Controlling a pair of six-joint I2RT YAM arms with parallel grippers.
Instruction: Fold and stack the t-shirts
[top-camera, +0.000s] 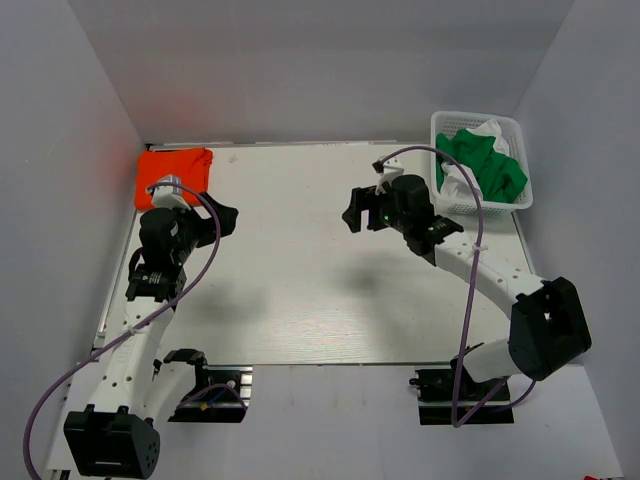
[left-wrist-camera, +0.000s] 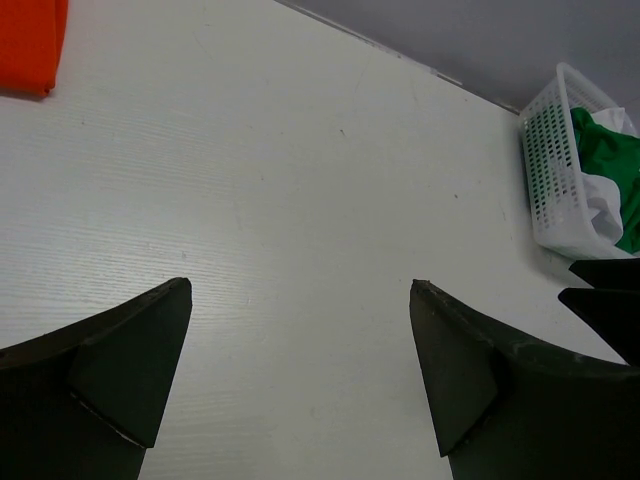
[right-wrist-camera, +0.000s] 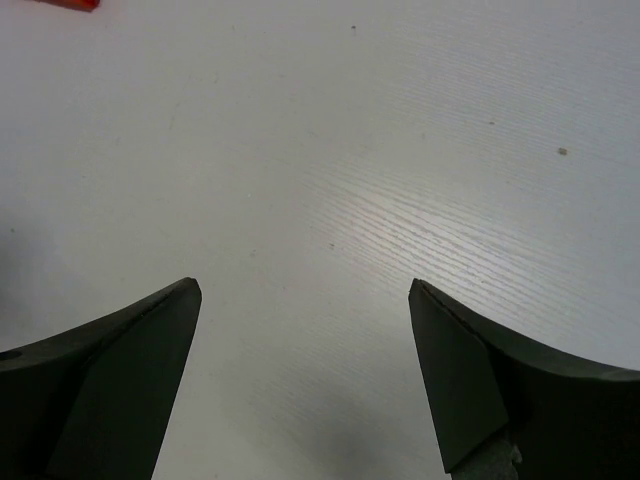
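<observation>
Both pincers are wide apart and hold nothing. From the top, the left pincer (top-camera: 224, 218) hangs just beside the folded orange shirt (top-camera: 175, 170), which lies in the far left corner of the table (top-camera: 300, 290). The right pincer (top-camera: 352, 212) hangs near the basket (top-camera: 476, 117), where the green shirt (top-camera: 490, 165) and white shirt (top-camera: 456, 182) lie in one heap.

The left wrist view shows bare table below, the orange shirt in one corner and the basket off to the side. The right wrist view shows bare table and a tiny bit of orange.

I think the tangled shirts could both come out in one grab. The light basket could also tip or slide.
</observation>
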